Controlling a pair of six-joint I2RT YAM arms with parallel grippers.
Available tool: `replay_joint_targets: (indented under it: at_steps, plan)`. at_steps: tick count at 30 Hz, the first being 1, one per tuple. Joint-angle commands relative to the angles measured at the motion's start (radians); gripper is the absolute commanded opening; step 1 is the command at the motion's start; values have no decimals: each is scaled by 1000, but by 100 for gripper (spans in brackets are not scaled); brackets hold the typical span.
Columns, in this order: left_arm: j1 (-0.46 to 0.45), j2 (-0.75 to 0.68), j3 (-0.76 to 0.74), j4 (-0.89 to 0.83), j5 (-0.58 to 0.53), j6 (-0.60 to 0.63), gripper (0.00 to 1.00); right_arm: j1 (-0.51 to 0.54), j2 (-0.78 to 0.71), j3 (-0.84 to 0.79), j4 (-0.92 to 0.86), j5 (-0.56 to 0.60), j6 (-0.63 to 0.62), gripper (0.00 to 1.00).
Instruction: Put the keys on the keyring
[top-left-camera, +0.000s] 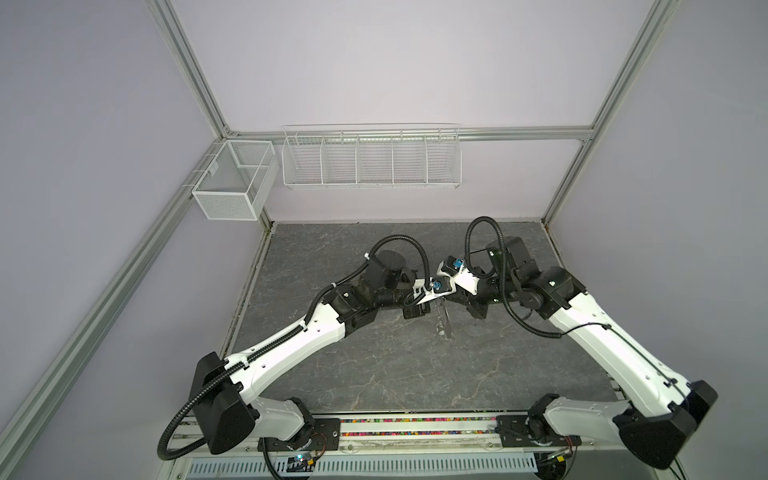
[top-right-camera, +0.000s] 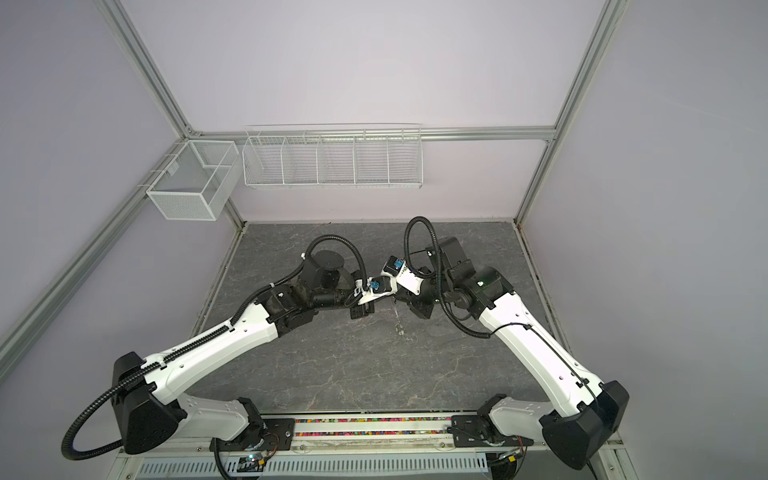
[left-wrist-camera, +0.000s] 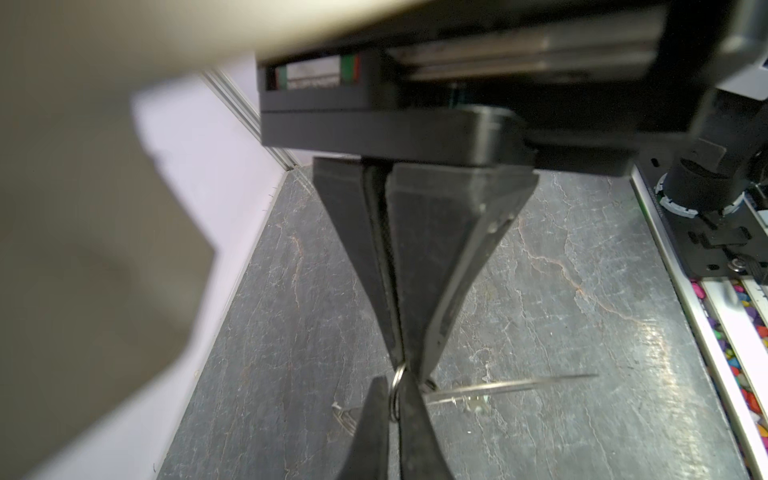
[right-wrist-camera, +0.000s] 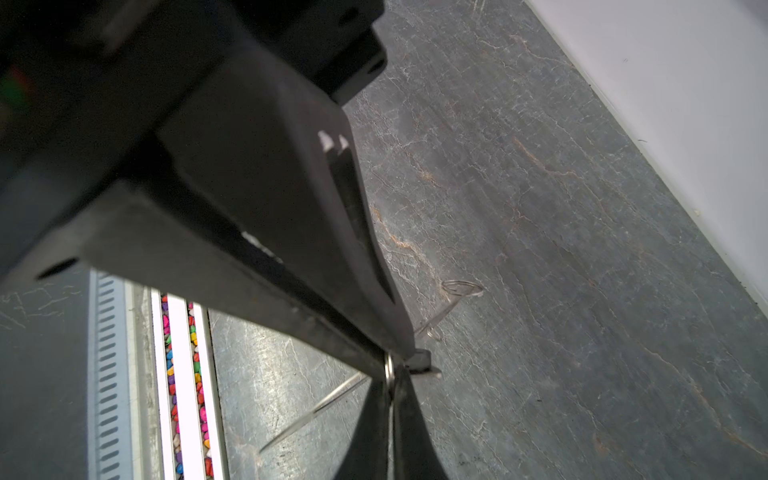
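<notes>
The left gripper is closed, its two black fingers pinched on a small wire loop of the keyring. The right gripper meets it tip to tip from the opposite side. Its jaws are pressed together too and seem to nip the far end of the same loop.

From that shared pinch the keyring's flat disc runs off edge-on as a thin bright sliver. In both top views it shows just below the joined tips, and I cannot tell whether it touches the table.

Hard against the right gripper's tip sits a small dark piece, too blurred to name. A pale mint fleck lies just beside the disc's edge. I cannot say whether either belongs to the keys. Another faint wire loop shows a little beyond the tips.

Each gripper's body fills much of the other's wrist view, and in both top views the wrist housings overhang the pinch.

Between both arms' bases runs a strip of coloured pebbles. Well beyond the tips, hang a wire rack on the back wall and a mesh basket on the left wall.
</notes>
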Motion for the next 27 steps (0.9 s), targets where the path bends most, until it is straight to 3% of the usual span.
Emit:
replay_joint_targets:
  at_steps: [1,7,10,13,15,17,27]
  plan:
    - [-4,23,32,-35,20,22,5,27,-54,-19,68,-28,-75,7]
    - [-4,30,31,-29,55,20,0,29,-62,-32,87,-4,-86,10]
    - [-1,23,20,-3,74,-24,0,28,-69,-46,101,54,-80,18]
    - [21,6,3,38,132,-82,0,19,-91,-50,86,148,-88,32]
    - [41,-14,-28,106,160,-134,0,5,-122,-70,105,161,-85,33]
    - [61,-33,-67,205,188,-203,0,-8,-166,-126,187,163,-48,40]
    - [86,-50,-172,517,214,-408,0,-12,-197,-248,332,126,68,42]
